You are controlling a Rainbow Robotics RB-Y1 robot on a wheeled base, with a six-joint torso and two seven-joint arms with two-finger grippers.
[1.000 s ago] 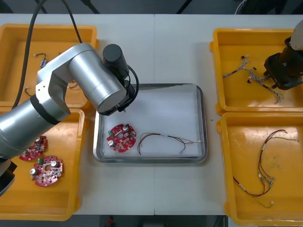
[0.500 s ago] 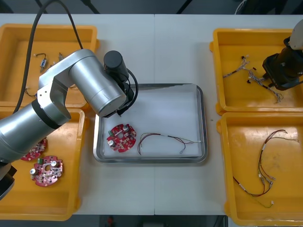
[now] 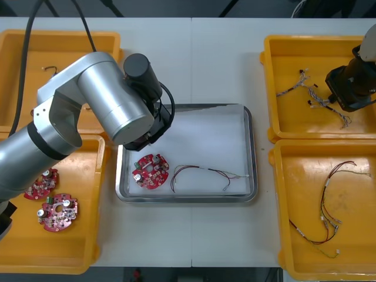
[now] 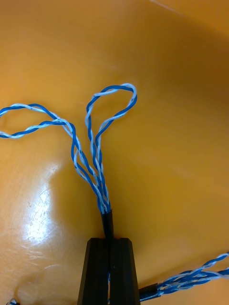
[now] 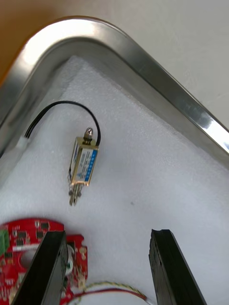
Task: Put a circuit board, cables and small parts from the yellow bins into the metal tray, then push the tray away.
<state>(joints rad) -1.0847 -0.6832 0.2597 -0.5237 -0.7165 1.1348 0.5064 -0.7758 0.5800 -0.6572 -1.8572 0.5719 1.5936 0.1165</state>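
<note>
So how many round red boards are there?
3. One circuit board lies in the metal tray; two lie in the near left yellow bin. The left arm could hide others.

My light table (image 3: 217, 59) is carrying four yellow bins (image 3: 305, 120), two sitting at each side, with the metal tray (image 3: 205, 132) lying between them.

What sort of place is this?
Likely an electronics assembly bench: yellow bins of red circuit boards and cables, a metal tray, the left claw open over it, the right claw pinching a twisted blue and white cable.
</note>
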